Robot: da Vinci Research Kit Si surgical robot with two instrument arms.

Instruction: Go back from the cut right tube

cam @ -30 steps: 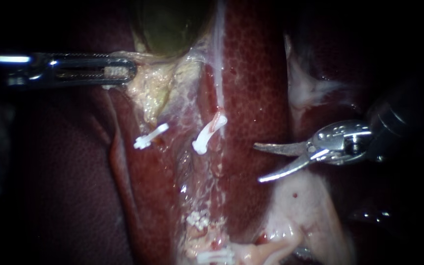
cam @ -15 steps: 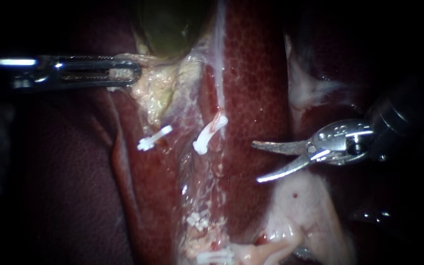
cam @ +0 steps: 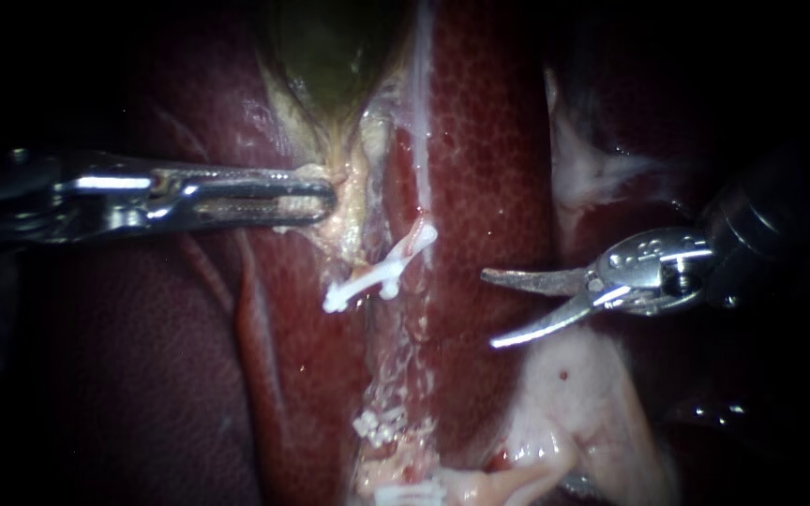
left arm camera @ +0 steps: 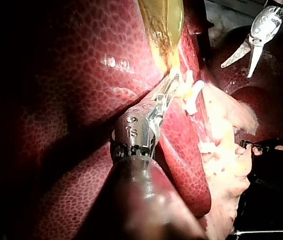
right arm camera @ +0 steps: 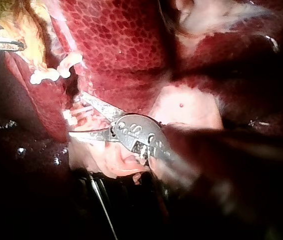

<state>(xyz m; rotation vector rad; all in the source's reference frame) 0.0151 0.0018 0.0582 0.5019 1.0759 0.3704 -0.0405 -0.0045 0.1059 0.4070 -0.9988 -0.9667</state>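
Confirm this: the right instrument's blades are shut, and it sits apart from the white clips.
Wrong on the blades: the endoscope view shows the right instrument with its blades open, a clear gap between them. It does sit apart from the white clips.

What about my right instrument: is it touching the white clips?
No. In the endoscope view the right instrument hangs over bare liver, with a clear gap to the white clips.
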